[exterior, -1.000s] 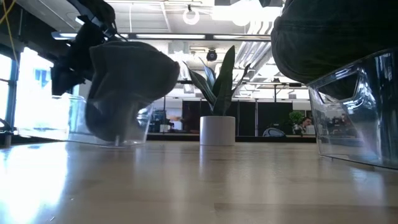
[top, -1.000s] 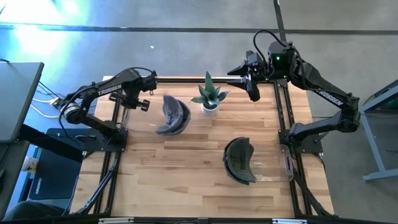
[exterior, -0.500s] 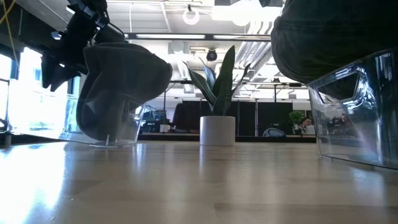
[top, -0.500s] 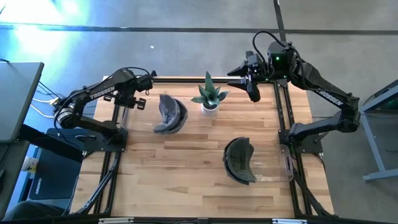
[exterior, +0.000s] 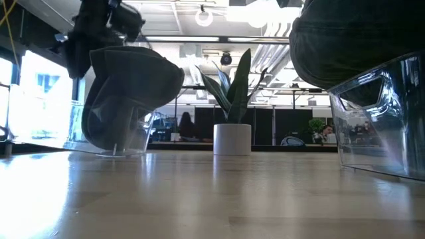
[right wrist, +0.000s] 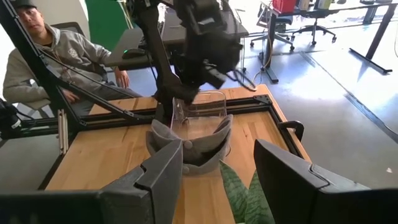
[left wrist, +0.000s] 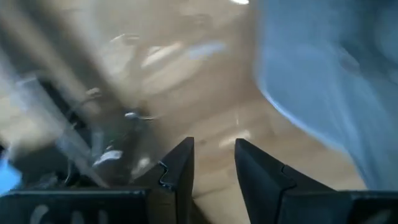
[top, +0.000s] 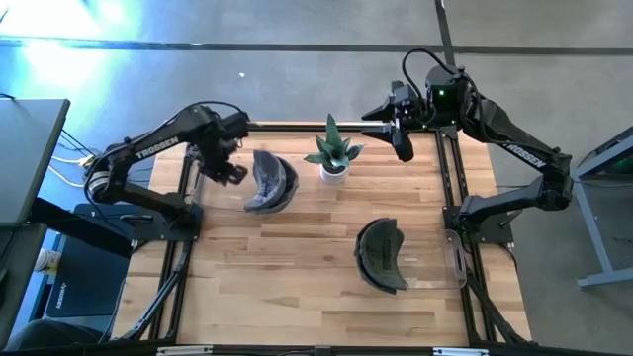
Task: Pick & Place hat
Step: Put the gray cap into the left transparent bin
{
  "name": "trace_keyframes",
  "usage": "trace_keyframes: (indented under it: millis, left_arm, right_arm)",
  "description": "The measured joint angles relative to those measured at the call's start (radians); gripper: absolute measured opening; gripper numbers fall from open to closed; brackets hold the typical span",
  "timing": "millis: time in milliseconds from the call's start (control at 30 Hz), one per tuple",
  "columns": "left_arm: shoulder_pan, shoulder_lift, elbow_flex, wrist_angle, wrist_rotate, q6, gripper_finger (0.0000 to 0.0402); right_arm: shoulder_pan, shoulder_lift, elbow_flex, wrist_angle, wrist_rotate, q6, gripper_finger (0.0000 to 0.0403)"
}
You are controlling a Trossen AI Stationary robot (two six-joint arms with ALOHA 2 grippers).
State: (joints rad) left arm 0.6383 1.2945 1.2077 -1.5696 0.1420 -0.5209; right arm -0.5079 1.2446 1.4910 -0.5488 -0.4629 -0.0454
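Observation:
A grey hat rests over a clear stand at the table's far left; it also shows in the low view and the right wrist view. My left gripper hangs just left of that hat and above it, pointing down. Its fingers stand slightly apart with nothing between them. A dark hat sits on another clear stand at the near right. My right gripper waits open, raised over the far right edge.
A potted plant in a white pot stands at the far middle, between the two arms. Bare wood lies at the near left and middle. A seated person shows beyond the table's left side.
My left gripper has let go of the grey hat's clear stand, risen and turned about its own axis, ending just left of the hat. The hat has sunk a little onto its clear stand, shifted slightly left, and has since kept still.

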Motion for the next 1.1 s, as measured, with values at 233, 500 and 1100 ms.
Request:
trace_keyframes:
  millis: [233, 500, 1100]
  left_arm:
    - [-0.262, -0.001, 0.008, 0.008, 0.050, 0.399, 0.0111]
    - [-0.440, 0.000, -0.128, 0.105, -0.105, 0.447, 0.0178]
    - [-0.456, 0.000, -0.294, 0.372, -0.206, 0.491, 0.0158]
  right_arm:
    - [0.000, 0.000, 0.000, 0.011, 0.000, 0.004, 0.0194]
    - [0.000, 0.000, 0.000, 0.042, 0.001, 0.021, 0.0194]
    - [0.000, 0.000, 0.000, 0.046, 0.001, 0.022, 0.0194]
